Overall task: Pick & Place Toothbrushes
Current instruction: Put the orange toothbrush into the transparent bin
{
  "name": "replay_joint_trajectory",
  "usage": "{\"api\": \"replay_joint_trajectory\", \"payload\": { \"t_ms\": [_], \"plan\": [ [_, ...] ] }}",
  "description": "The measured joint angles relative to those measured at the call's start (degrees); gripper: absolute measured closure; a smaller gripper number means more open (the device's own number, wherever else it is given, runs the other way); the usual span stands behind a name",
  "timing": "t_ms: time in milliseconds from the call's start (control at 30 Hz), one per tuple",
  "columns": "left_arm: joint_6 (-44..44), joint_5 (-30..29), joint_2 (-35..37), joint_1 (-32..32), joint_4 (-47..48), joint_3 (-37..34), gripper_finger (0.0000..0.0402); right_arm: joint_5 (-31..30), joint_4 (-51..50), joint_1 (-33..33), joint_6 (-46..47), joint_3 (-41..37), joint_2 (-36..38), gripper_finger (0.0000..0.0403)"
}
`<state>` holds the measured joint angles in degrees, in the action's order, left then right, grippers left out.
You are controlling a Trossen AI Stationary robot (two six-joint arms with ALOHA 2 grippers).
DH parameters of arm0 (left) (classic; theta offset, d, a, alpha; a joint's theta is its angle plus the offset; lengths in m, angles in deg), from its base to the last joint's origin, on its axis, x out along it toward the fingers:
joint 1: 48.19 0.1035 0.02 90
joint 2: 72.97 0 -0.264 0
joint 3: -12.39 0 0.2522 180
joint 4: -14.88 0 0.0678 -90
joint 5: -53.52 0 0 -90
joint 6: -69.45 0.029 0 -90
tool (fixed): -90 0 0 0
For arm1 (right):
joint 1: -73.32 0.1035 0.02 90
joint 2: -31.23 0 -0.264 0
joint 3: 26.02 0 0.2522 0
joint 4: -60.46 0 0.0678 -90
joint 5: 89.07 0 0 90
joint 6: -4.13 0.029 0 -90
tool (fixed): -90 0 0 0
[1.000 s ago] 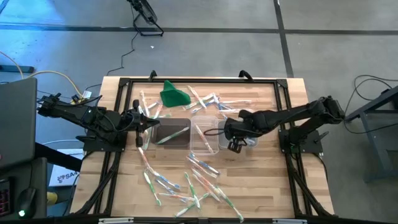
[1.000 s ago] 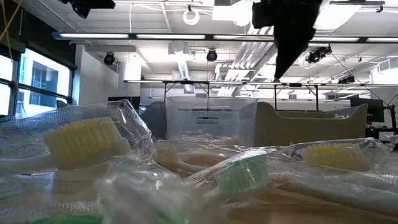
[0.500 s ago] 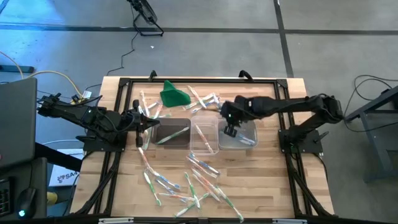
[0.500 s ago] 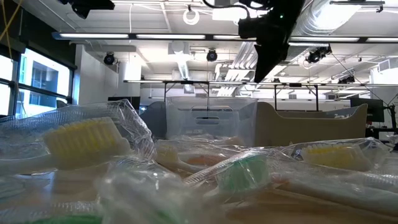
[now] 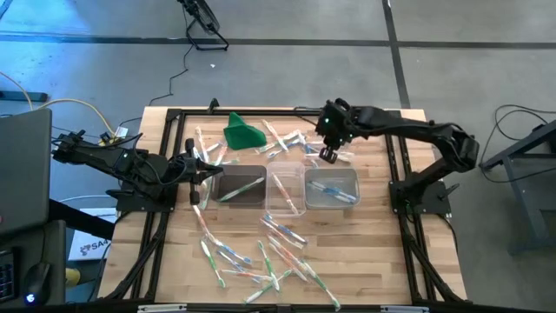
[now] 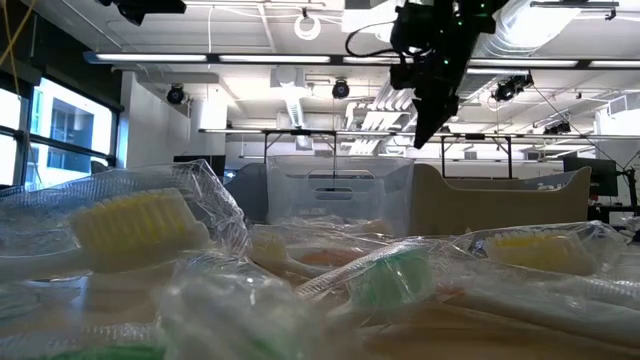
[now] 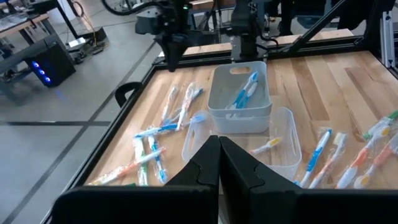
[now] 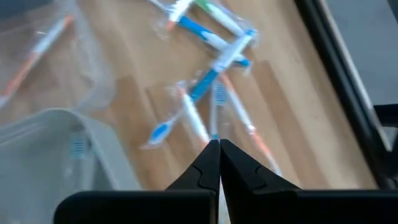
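The wooden table (image 5: pixel 373 252) is lying inside a black frame (image 5: pixel 165 139) that is running along its edges; a dark laptop-like slab (image 5: pixel 22 165) is sitting off the table's left side, and a yellowish cable (image 5: pixel 82 109) is curving beside it.

The right arm (image 5: pixel 408 135) is reaching in from the right across the far part of the table; the right gripper (image 5: pixel 328 155) is hanging just beyond the far edge of the right tub (image 5: pixel 332 188), over a loose cluster of toothbrushes (image 5: pixel 291 141), with its fingers pressed together on nothing. The left arm (image 5: pixel 113 163) is lying along the left side; the left gripper (image 5: pixel 195 196) is sitting at the left end of the left tub (image 5: pixel 239 187), fingers together and empty.

Three tubs are standing side by side in the middle of the table; the left tub is holding a green-and-white brush, the middle tub (image 5: pixel 285 193) an orange-pink one, the right tub a blue one. A green cloth lump (image 5: pixel 243 133) is lying at the far side, left of the far cluster. A second scatter of toothbrushes (image 5: pixel 261 256) is spreading over the near part of the table, well apart from both grippers; in the low view these wrapped brushes (image 6: pixel 150 225) are crowding the foreground and hiding most of the tabletop, with the right arm showing dark above them.
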<state>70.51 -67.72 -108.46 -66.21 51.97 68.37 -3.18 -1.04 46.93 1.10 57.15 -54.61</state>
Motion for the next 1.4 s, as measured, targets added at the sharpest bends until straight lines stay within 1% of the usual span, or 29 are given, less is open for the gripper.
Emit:
{"api": "replay_joint_trajectory", "payload": {
  "t_ms": [100, 167, 300, 400, 467, 567, 733, 900, 967, 1067, 1167, 1400],
  "plan": [
    [0.0, 0.0, 0.0, 0.0, 0.1, 0.0, 0.0400, 0.2, 0.0, -3.1, -2.5, 0.0, 0.0, 0.0401],
    [0.0, 0.0, 0.0, 0.0, 0.3, 0.0, 0.0400, 1.7, -0.4, -5.0, -5.3, 0.0, 0.0, 0.0401],
    [0.0, 0.0, 0.0, 0.0, 0.4, 0.0, 0.0400, 5.6, -3.1, -8.1, -17.1, 0.0, 0.0, 0.0401],
    [0.0, 0.0, 0.0, 0.0, 0.4, 0.0, 0.0400, 5.5, -3.1, -9.3, -25.3, 0.0, 0.0, 0.0401],
    [0.0, 0.0, 0.0, 0.0, 0.4, 0.0, 0.0400, 4.7, -2.0, -10.0, -27.8, 0.0, 0.0, 0.0401],
    [0.0, 0.0, 0.0, 0.0, 0.4, 0.0, 0.0400, 3.8, -1.1, -11.4, -29.0, 0.0, 0.0, 0.0401],
    [0.0, 0.0, 0.0, 0.0, 0.4, 0.0, 0.0400, 4.2, -1.1, -14.3, -30.1, 0.0, -1.4, 0.0401],
    [0.0, 0.0, 0.0, 0.0, 0.4, 0.0, 0.0400, 7.4, -1.4, -16.1, -30.0, 0.0, -5.0, 0.0401],
    [0.0, 0.0, 0.0, 0.0, 0.4, 0.0, 0.0400, 6.6, -1.2, -16.2, -29.8, 0.0, -6.4, 0.0400],
    [0.0, 0.1, 0.0, 0.0, 0.4, 0.0, 0.0400, 3.8, -1.0, -16.0, -29.7, 0.0, -8.1, 0.0394],
    [0.0, 0.1, 0.0, 0.0, 0.5, 0.0, 0.0400, 3.0, -0.7, -16.0, -29.6, 0.0, -9.3, 0.0374],
    [0.2, 0.1, 0.0, 0.0, 0.9, 0.0, 0.0400, 4.6, -0.4, -16.0, -30.3, 0.0, -10.9, 0.0301]
  ]
}}
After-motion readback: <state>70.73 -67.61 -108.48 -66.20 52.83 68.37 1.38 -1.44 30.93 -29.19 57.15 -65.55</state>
